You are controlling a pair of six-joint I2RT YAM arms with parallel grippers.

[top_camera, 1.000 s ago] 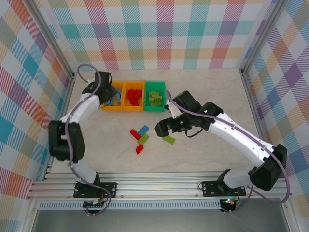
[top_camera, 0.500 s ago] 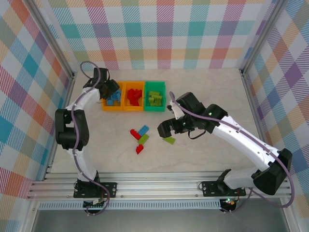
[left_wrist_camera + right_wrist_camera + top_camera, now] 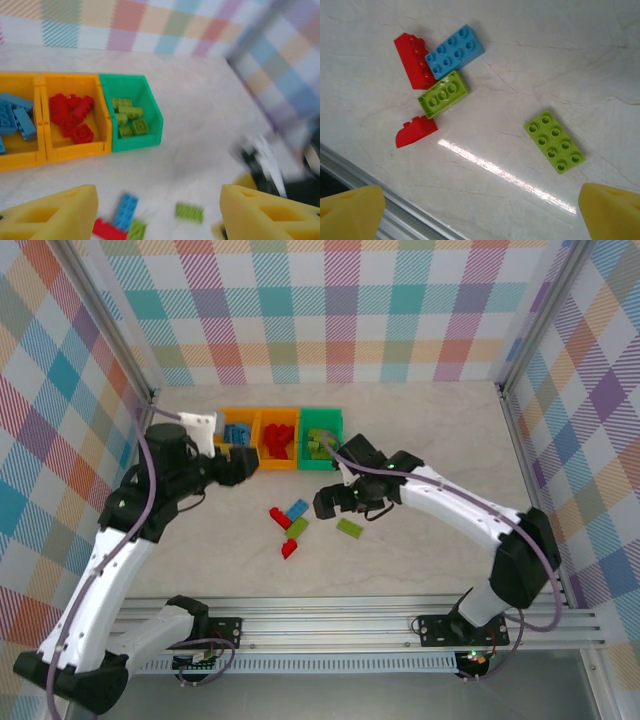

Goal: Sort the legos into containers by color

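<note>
1. Left pincer (image 3: 240,465) has drawn back from over the left orange bin (image 3: 20,157) to the near side of the row. It was shut a second ago and now stands wide with nothing between its fingers. The right pincer (image 3: 481,212) hangs almost where it was, though its arm has swung inward.
2. I judge the left pincer is empty and retreating because its load has gone into the bin. The right pincer, also wide and empty, hovers over the loose bricks, probably lining up a pick.
3. 3 bins stand in a touching row at the far side of the table (image 3: 430,440). The left orange bin holds blue bricks, the middle orange bin (image 3: 75,150) holds red ones, and the green bin (image 3: 135,141) holds lime ones.
4. 5 bricks lie unsorted nearer the arms. The blue brick (image 3: 455,51), the long red brick (image 3: 412,60) and the short lime brick (image 3: 442,93) touch one another. The small red piece (image 3: 416,131) sits just beside them, and the flat lime brick (image 3: 554,141) lies apart.
5. All are glossy plastic. The blue and flat lime ones lie studs up, the short lime one studs down. The long red brick lies on its side and the small red piece looks rounded, so both may be awkward to pinch.
</note>
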